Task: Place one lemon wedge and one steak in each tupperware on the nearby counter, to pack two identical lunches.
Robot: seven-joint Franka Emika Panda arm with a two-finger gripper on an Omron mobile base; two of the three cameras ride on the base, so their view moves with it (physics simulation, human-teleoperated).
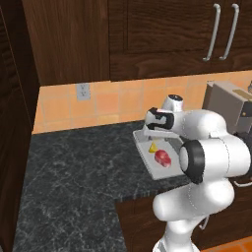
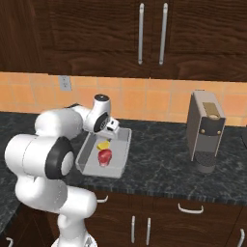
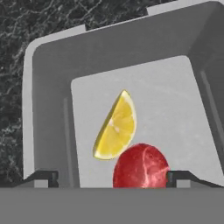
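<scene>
Setting: simulated kitchen, dark wooden cabinets above and below, orange tiled backsplash, black-grey speckled counter (image 1: 74,162).
Tupperware: one light-grey tray (image 2: 123,140) on the counter near its front edge, just ahead of the arm; also seen close from the hand view (image 3: 48,109), rim and walls clear.
Lemon wedge: yellow wedge (image 3: 116,127) lying on the tray floor, also visible from the left base view (image 1: 153,146) and the right (image 2: 102,145).
Steak: red lump (image 3: 141,166) on the tray floor, touching the wedge at its lower end, directly below the hand; seen from the base views too (image 1: 162,157) (image 2: 104,156).
Gripper: (image 3: 111,179) jaws spread wide, one tip either side of the steak, apart from it; nothing held.
Step in hand: judged as letting go of the steak into this tray; one lunch looks packed.
Doing it well: lift straight up, jaws left wide, so neither tip drags the steak or nudges the wedge; clear the tray's rim before swinging sideways.
Risk: a sideways pull could shove the tray toward the counter's front edge.
Nearby: grey coffee machine (image 2: 205,130) well to the right, apart from the tray.
</scene>
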